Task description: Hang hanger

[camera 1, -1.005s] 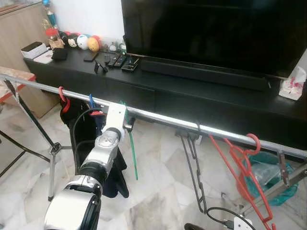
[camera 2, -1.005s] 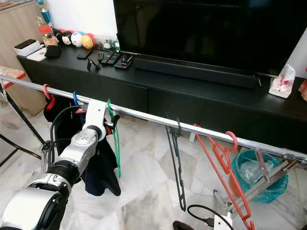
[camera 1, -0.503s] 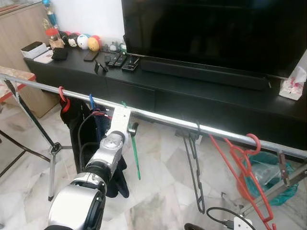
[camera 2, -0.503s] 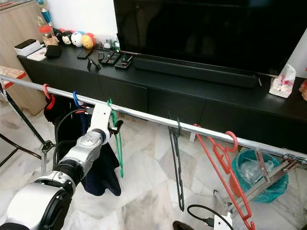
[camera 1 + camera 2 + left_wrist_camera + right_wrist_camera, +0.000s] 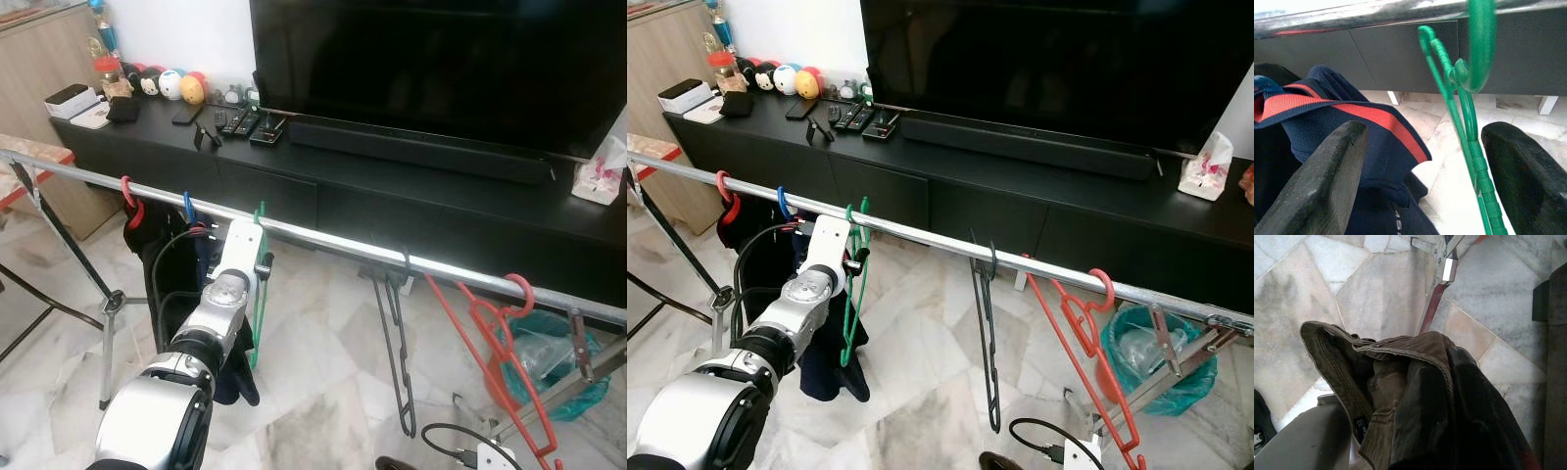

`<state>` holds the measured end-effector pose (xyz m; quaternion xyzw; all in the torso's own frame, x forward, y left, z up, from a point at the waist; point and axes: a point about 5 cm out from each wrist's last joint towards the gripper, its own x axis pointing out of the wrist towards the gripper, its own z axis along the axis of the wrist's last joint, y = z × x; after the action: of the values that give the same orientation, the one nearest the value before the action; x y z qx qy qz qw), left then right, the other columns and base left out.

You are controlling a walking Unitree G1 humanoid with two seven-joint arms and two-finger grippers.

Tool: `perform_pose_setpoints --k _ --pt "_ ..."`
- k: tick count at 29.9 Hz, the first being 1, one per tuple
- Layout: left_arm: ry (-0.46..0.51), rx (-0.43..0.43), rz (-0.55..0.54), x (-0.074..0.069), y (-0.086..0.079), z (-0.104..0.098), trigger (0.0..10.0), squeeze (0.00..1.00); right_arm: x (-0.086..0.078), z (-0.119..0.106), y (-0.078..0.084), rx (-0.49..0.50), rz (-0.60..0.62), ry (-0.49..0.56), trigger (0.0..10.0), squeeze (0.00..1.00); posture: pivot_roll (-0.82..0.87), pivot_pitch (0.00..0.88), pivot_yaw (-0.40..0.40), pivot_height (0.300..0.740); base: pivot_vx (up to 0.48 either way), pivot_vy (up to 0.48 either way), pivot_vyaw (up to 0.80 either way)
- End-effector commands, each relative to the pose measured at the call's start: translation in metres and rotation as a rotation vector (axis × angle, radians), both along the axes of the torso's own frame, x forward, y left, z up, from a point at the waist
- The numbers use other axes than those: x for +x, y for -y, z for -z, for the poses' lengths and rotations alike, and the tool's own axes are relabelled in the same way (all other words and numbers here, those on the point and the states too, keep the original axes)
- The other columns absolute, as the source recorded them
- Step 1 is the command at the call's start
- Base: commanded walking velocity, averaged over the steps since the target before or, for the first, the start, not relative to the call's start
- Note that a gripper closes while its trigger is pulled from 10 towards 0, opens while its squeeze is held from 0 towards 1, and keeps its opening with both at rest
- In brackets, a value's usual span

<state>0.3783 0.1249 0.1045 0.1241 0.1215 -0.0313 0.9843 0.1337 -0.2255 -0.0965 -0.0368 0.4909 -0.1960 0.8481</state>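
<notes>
Rail [image 5: 411, 262]: silver bar crossing the scene, in front of a black TV cabinet [image 5: 441, 201].

Green hanger [image 5: 854, 284]: hook over the rail, body hanging below it, just right of the left arm's wrist.

Left gripper [image 5: 1422, 161]: raised to the rail beside the green hanger. The wrist view shows what the head views hide: both black fingers [image 5: 1327, 166] spread wide, the hanger's neck passing between them without touching either pad; released.

Navy garment [image 5: 1352, 122]: red stripe, hanging next to the green hanger; the head views show it dark, under a blue hook [image 5: 187, 206], with a red hook [image 5: 127, 191] beyond.

Black hanger [image 5: 392, 333] and red hanger [image 5: 490, 333]: further right on the rail.

Right gripper: its wrist view shows an olive-brown garment [image 5: 1400, 382] close up over marble floor [image 5: 1298, 284]; whether the fingers are clenched cannot be told.
</notes>
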Motion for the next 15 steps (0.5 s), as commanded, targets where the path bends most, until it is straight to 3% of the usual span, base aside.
perform_pose_setpoints --k 1,4,5,7,8,15 --pt "0.007 0.019 -0.002 0.003 -0.002 -0.004 10.0 0.0 0.0 0.0 -0.002 0.006 0.0 0.004 10.0 0.0 0.04 0.0 0.023 0.74 0.0 0.0 0.0" --pt "0.006 -0.032 0.029 0.002 0.001 -0.003 10.0 0.0 0.0 0.0 -0.002 0.006 0.002 0.004 10.0 0.0 0.04 0.0 0.023 0.74 0.0 0.0 0.0" --pt "0.001 -0.034 0.039 0.0 0.002 0.0 4.3 0.0 0.0 0.0 -0.002 0.006 0.003 0.003 10.0 0.0 0.04 0.0 0.023 0.74 0.0 0.0 0.0" --pt "-0.003 -0.03 0.038 0.0 0.001 0.002 4.3 0.0 0.0 0.0 -0.002 0.006 0.003 0.003 10.0 0.0 0.04 0.0 0.023 0.74 0.0 0.0 0.0" --pt "-0.016 -0.039 0.03 -0.001 -0.001 0.004 0.0 0.0 0.0 0.0 -0.002 0.006 0.002 0.003 10.0 0.0 0.04 0.0 0.023 0.74 0.0 0.0 0.0" --pt "-0.049 -0.074 0.011 -0.005 -0.006 0.011 0.0 0.0 -0.001 0.0 -0.001 0.005 0.003 0.002 10.0 0.0 0.03 0.0 0.02 0.74 0.0 0.0 0.0"
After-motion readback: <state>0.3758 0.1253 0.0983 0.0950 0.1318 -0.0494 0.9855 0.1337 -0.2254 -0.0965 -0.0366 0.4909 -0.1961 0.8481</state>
